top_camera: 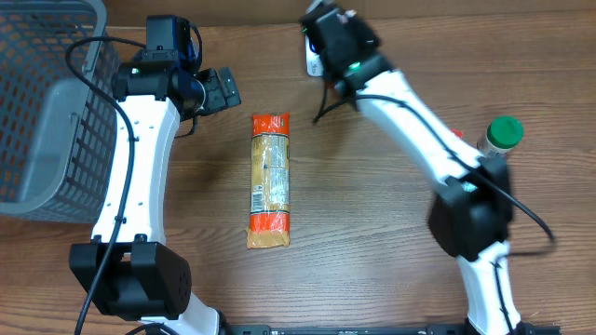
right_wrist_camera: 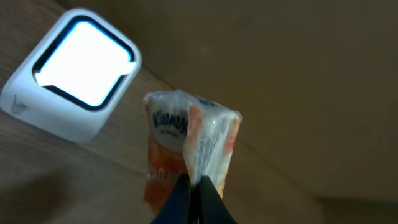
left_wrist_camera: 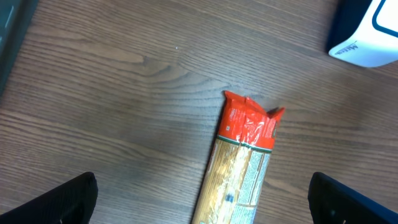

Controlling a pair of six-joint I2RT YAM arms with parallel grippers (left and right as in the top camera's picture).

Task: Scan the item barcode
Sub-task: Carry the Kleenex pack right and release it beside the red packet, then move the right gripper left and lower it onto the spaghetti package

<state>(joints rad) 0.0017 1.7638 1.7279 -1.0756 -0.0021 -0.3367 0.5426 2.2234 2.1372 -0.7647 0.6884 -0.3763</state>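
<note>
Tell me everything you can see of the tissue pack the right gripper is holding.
The tissue pack is a small soft packet in shiny clear wrap, white and orange, with Kleenex printed on one face. The shut right gripper pinches its lower edge, creasing the wrap. In the right wrist view it sits beside the white scanner, whose window glows. No barcode shows on the visible faces. Overhead, the arm hides it.

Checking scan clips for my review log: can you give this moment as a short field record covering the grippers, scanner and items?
right gripper: shut on tissue pack, held beside the scanner
scanner: on table, window lit
left gripper: open, empty, over the table near the pasta packet
pasta packet: lying flat mid-table
basket: beside left arm
green-capped bottle: beside right arm
</note>
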